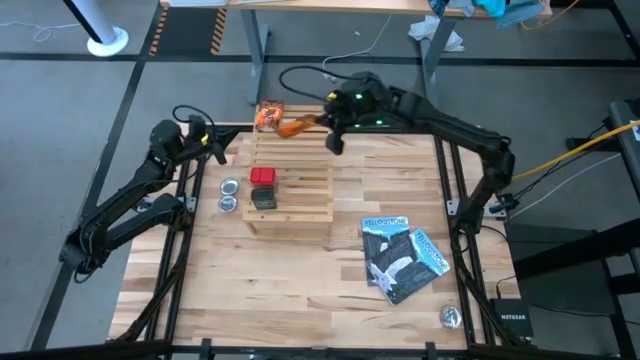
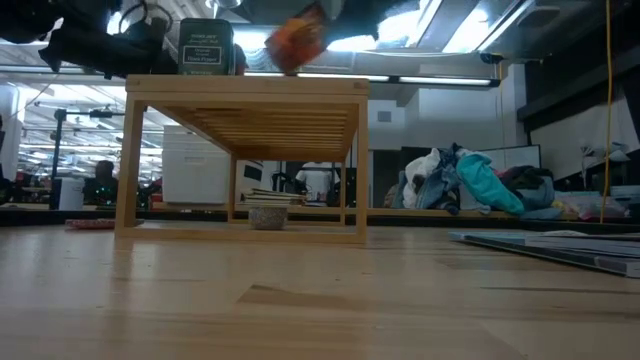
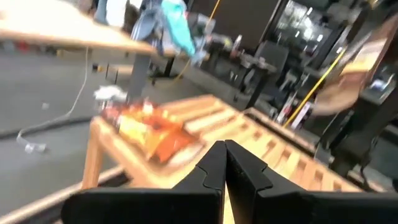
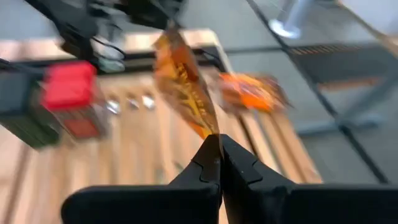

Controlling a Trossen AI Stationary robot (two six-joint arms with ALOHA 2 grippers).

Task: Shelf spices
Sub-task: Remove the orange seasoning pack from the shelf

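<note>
- Right gripper [image 4: 219,144] – jaws pinched on an orange packet [image 1: 296,127], hanging over the rack's [image 1: 300,205] far end.
- Left gripper [image 3: 224,154] – jaws closed, empty, beside the rack.

Floor: grey, smooth, with black-and-yellow hazard tape [image 1: 215,30] near the far desk.
Far desk: a light wooden top [image 1: 330,4] on grey metal legs [image 1: 258,45], beyond the work table.
Cables: a thin pale cord [image 1: 35,35] on the floor at far left; a yellow cable [image 1: 590,142] running in from the right.
White base: a round white stand foot [image 1: 108,42] at the upper left.
Clutter: a heap of teal and pale cloth [image 2: 470,182] on a surface behind the table.
Ceiling light: long bright strips [image 2: 440,80] overhead in the low view.
Small box: a dark device [image 1: 512,322] on the table's edge at lower right.
</note>
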